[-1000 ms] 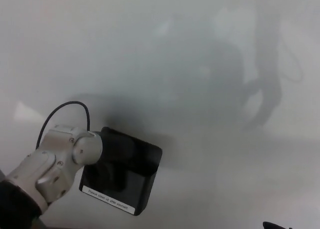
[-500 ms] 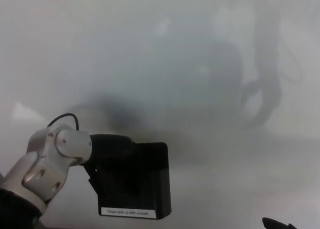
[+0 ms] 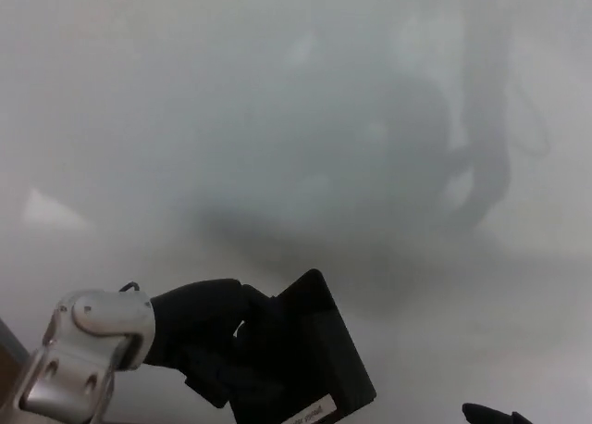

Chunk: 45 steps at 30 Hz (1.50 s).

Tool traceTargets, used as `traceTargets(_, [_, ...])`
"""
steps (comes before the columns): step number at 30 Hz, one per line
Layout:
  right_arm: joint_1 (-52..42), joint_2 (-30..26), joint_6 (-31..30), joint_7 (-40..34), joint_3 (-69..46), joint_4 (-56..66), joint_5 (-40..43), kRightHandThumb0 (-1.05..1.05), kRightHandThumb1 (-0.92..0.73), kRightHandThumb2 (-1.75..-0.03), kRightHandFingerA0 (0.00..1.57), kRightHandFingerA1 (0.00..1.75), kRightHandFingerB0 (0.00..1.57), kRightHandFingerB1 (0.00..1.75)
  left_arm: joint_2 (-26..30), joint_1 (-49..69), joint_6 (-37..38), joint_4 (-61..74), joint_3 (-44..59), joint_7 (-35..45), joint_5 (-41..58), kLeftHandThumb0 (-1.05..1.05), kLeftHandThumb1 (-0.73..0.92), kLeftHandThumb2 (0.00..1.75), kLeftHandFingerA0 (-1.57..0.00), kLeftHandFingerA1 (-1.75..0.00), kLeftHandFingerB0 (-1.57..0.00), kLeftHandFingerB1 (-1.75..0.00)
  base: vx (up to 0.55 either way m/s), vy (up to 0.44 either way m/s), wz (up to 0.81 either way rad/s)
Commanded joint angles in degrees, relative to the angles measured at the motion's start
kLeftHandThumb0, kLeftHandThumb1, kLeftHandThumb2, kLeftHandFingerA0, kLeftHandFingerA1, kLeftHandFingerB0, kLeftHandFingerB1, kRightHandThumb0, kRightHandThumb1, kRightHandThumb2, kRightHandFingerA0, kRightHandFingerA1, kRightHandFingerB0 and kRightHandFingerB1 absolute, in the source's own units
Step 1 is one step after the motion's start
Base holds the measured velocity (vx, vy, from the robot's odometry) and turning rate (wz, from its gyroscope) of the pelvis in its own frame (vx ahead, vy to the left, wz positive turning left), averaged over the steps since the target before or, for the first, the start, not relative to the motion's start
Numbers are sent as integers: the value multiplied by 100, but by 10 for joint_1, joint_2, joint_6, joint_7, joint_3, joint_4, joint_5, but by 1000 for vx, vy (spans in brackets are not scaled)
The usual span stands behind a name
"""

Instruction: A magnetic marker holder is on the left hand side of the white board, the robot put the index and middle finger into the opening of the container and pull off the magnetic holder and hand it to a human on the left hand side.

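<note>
single head camera facing a white board point(image 3: 277, 91) at close range.

the one view looks straight at the glossy board, which fills the frame with blurred reflections. the left hand point(image 3: 199, 327) and its silver wrist enter at the lower left corner; a dark tip of the right hand point(image 3: 490, 414) shows at the bottom edge.
</note>
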<state>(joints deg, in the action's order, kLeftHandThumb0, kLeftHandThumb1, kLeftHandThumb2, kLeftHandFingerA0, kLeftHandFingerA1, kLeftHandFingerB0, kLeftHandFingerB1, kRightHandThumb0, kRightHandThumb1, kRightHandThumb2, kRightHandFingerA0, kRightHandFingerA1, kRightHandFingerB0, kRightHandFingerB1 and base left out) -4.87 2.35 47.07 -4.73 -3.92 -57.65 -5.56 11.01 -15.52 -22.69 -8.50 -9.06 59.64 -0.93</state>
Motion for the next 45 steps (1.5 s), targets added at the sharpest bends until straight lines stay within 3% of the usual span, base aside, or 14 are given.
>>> traceTargets(1, [-32,15,16,51,-4,34,50,-41,-70,-61,82,50,65,45,-90,154,-218,65,214,94,410,-23,62,61,-92,-152,-95,-81,0,0,0])
traceTargets(5, [-38,15,16,51,-1,37,45,-40,-71,-61,81,51,65,45,-101,182,-210,70,220,96,408,-27,64,59,-92,-149,-90,-88,0,0,0])
traceTargets(6, [-40,15,19,50,0,35,42,-42,-70,-61,84,50,66,45,-105,193,-205,54,232,111,417,-35,65,59,-99,-130,-90,-79,0,0,0])
traceTargets(8, [-44,16,18,53,0,35,43,-42,-71,-61,85,50,65,45,-108,201,-207,49,246,119,430,-36,65,60,-103,-122,-90,-80,0,0,0])
traceTargets(11, [-48,19,12,63,-1,37,49,-42,-71,-62,86,49,65,45,-106,201,-219,44,270,143,460,-33,65,60,-104,-125,-92,-69,0,0,0])
traceTargets(12, [-42,21,8,68,-3,36,55,-42,-70,-61,84,50,66,45,-105,194,-226,40,286,149,478,-39,58,58,-108,-120,-93,-55,0,0,0])
traceTargets(21, [-37,22,-3,85,-17,40,77,-44,-70,-61,82,52,64,46,-91,213,-272,79,360,146,576,-37,61,58,-106,-124,-87,-57,0,0,0])
traceTargets(24, [-32,15,-5,72,-11,43,58,-44,-71,-61,85,51,63,45,-86,218,-280,96,398,121,621,-37,59,58,-97,-111,-82,-56,0,0,0])
traceTargets(27, [-35,18,-6,80,-13,43,65,-44,-71,-61,85,51,63,45,-85,226,-287,103,410,115,633,-37,59,58,-97,-111,-82,-56,0,0,0])
traceTargets(28, [-34,17,-5,80,-13,42,64,-41,-71,-61,83,51,64,45,-88,230,-283,108,418,107,640,-41,60,60,-98,-126,-83,-59,0,0,0])
traceTargets(33, [-40,22,-3,87,-15,39,70,-40,-70,-61,84,51,65,46,-94,256,-299,124,438,78,667,-40,64,59,-97,-118,-82,-65,0,0,0])
traceTargets(34, [-35,23,-7,86,-16,38,70,-42,-71,-61,84,52,63,46,-98,257,-307,120,442,71,680,-42,67,60,-92,-129,-77,-62,0,0,0])
traceTargets(36, [-32,26,-12,86,-16,39,71,-41,-70,-61,82,53,64,46,-108,266,-317,121,451,57,705,-42,68,60,-91,-132,-76,-61,0,0,0])
traceTargets(45, [-54,20,5,80,-15,40,63,-40,-71,-61,86,51,65,46,-122,297,-324,144,461,65,742,-42,70,61,-89,-127,-74,-70,0,0,0])
